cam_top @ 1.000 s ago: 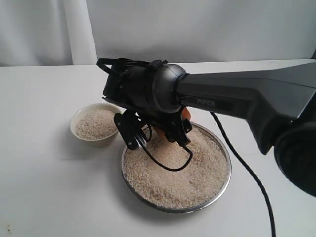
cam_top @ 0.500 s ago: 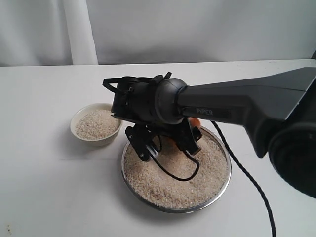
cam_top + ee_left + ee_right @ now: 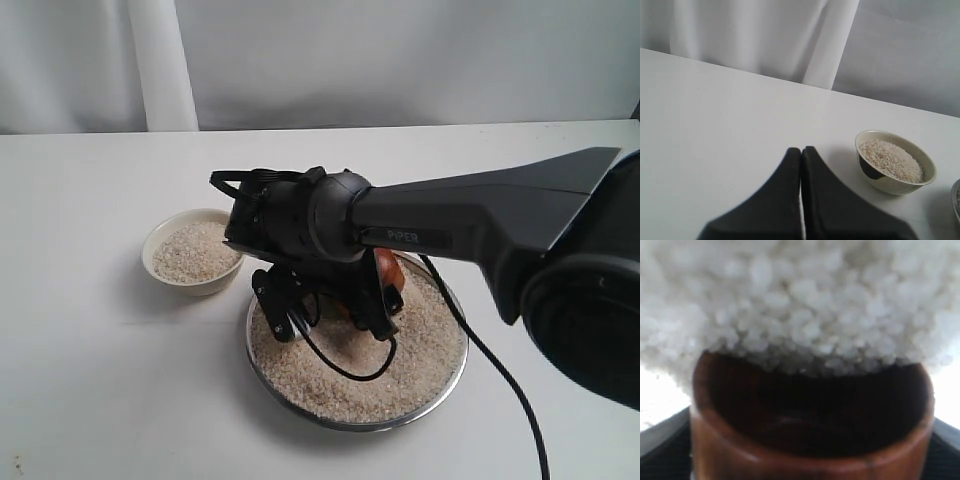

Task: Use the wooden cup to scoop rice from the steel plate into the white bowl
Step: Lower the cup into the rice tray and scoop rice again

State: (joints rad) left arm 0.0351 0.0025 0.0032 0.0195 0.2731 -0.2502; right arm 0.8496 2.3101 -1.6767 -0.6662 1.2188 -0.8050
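The rice [image 3: 340, 385] is pale beige, the steel plate [image 3: 360, 426] silver, the white bowl [image 3: 180, 285] cream, the wooden cup [image 3: 790, 460] reddish-brown.

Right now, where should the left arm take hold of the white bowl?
Likely the rim of the white bowl, pinched from above on the side away from the steel plate, where the right gripper holds the wooden cup. The walls slope, so squeezing the outside could slip; the rice sits just under the rim, leaving room for one of the fingers.

Exterior view looks down slantwise on the whole table [image 3: 90, 400]. Left wrist view, low over it, shares the bowl [image 3: 892, 186]. Right wrist view hugs cup [image 3: 810, 462] and rice [image 3: 800, 300].
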